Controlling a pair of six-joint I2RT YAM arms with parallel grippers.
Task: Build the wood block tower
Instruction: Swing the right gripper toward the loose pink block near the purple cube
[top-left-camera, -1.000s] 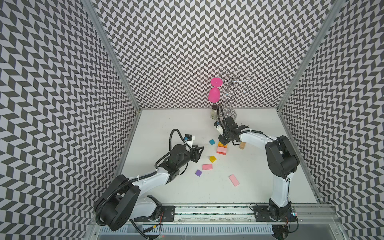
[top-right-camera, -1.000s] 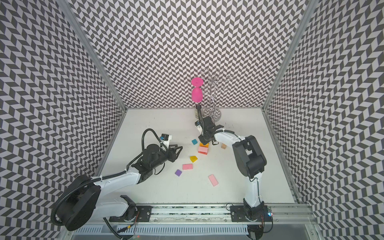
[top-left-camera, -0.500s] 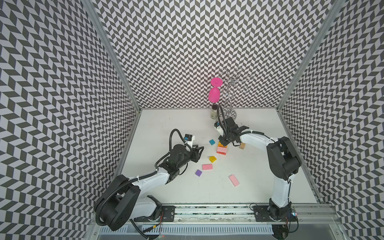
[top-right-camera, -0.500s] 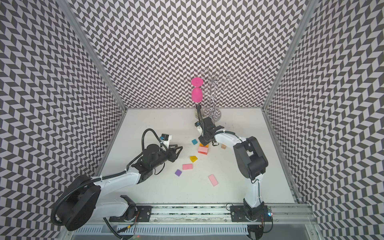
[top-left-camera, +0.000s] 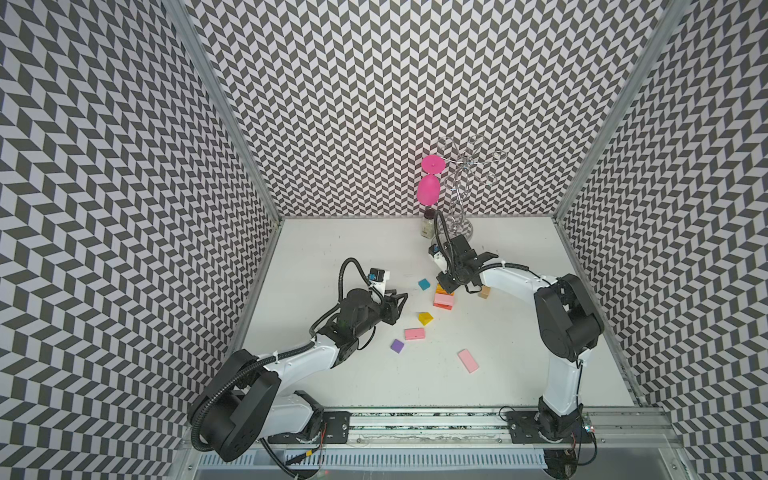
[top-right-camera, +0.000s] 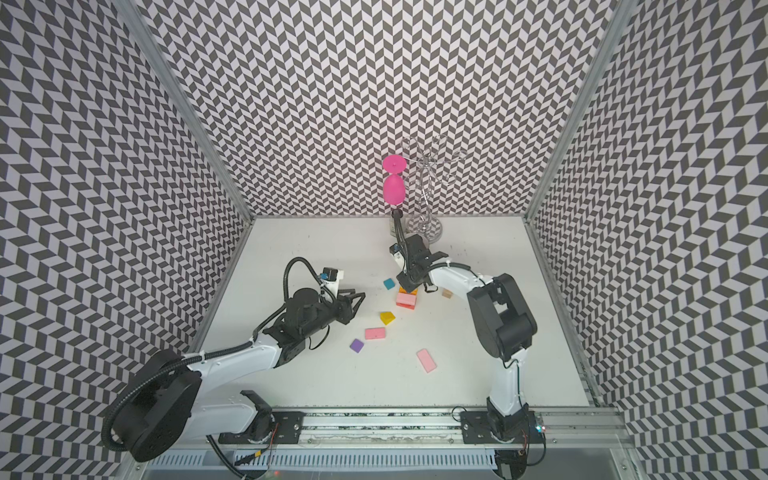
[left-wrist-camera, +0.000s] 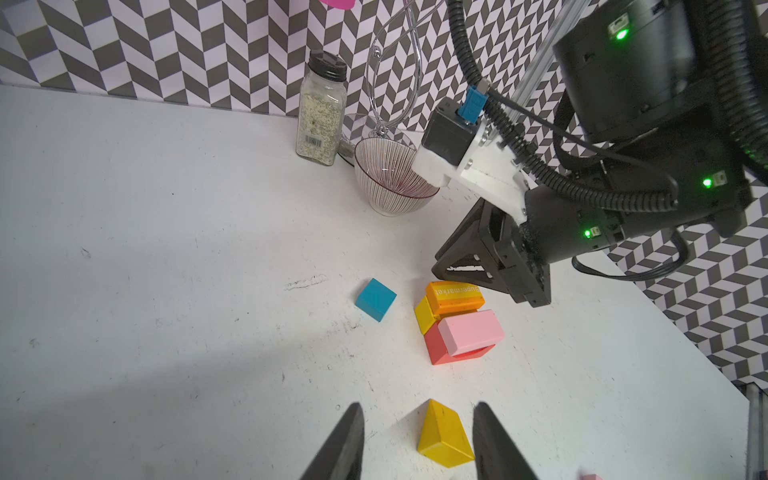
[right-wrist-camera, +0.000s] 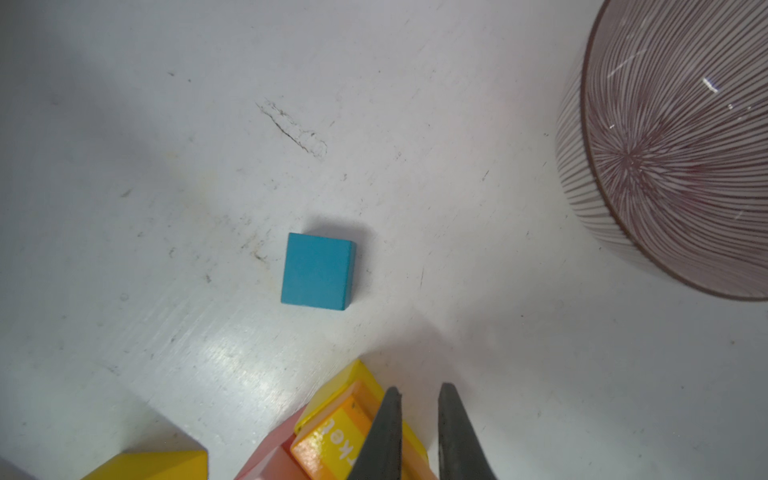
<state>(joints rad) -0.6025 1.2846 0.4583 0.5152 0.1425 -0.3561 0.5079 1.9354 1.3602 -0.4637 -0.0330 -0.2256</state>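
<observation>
the right pincer (right-wrist-camera: 417, 392), fingers together and holding nothing, hangs at the orange block (left-wrist-camera: 455, 296) topping the wood block tower (left-wrist-camera: 434, 347) mid table (left-wrist-camera: 166, 249); contact i cannot tell. it looks like a squaring nudge: press slowly along the long side so the pink slab (left-wrist-camera: 471, 334) beside it stays put. the left pincer (left-wrist-camera: 417, 406) is apart and empty, with the yellow wedge (left-wrist-camera: 442, 436) just ahead between its fingers.
</observation>
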